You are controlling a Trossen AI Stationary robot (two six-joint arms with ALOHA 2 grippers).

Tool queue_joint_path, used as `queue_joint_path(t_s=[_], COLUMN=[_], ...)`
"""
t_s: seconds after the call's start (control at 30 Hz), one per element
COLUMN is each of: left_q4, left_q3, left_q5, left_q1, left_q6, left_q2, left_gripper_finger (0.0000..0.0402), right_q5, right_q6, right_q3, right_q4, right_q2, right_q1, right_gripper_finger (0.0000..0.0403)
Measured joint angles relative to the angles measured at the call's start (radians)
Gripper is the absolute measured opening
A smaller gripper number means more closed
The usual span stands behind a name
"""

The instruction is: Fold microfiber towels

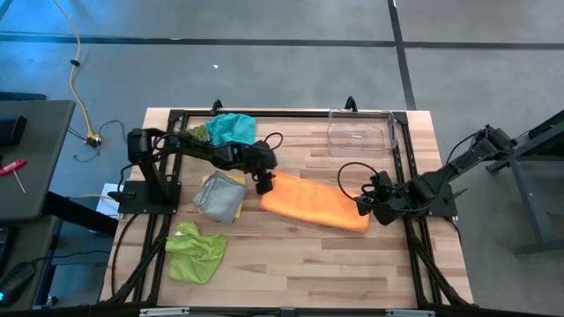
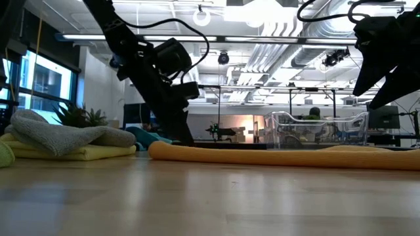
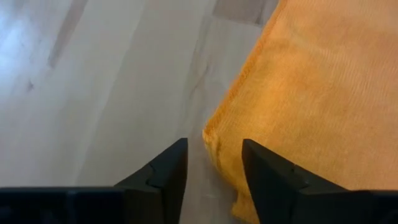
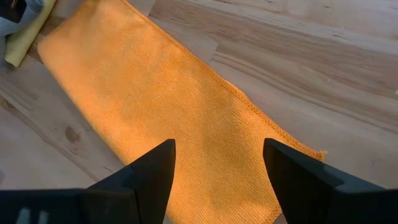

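Note:
The orange towel (image 1: 313, 204) lies folded into a long strip flat on the middle of the table. My left gripper (image 1: 263, 185) is low at the strip's left end, open. The towel's corner (image 3: 214, 140) lies in the gap between its fingers. My right gripper (image 1: 361, 207) hangs open over the strip's right end (image 4: 186, 143), raised clear of it in the low view (image 2: 387, 65). A grey towel (image 1: 220, 192) rests on a yellow one (image 2: 65, 153). A lime green towel (image 1: 196, 253) lies crumpled at the near left, a teal one (image 1: 231, 129) at the far edge. My left gripper comes slanting down from the table's left at the orange towel's left-end corner (image 3: 217, 149). One finger (image 3: 273, 174) stands over the cloth's edge. I cannot tell whether it touches the cloth. The towel lies flat on the table.
A clear plastic bin (image 1: 361, 132) stands at the far right of the table. A small green spiky plant (image 1: 196, 134) sits beside the teal towel. Bare wood (image 1: 300, 264) stretches along the near side, in front of the orange strip.

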Motion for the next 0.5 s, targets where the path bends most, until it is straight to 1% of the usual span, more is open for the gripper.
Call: queue_joint_path(t_s=[0.23, 0.37, 0.5], left_q4=[0.020, 0.055, 0.040], left_q3=[-0.001, 0.000, 0.000], left_q5=[-0.011, -0.009, 0.001], left_q1=[0.008, 0.008, 0.007], left_q6=[-0.008, -0.007, -0.009], left_q2=[0.012, 0.019, 0.039], left_gripper_finger=[0.0081, 0.0060, 0.0040], right_q5=[0.000, 0.000, 0.000], right_q6=[0.000, 0.000, 0.000], right_q3=[0.000, 0.000, 0.000], right_q4=[0.000, 0.000, 0.000], right_q2=[0.000, 0.000, 0.000], right_q1=[0.000, 0.000, 0.000], right_gripper_finger=[0.0236, 0.0236, 0.0236])
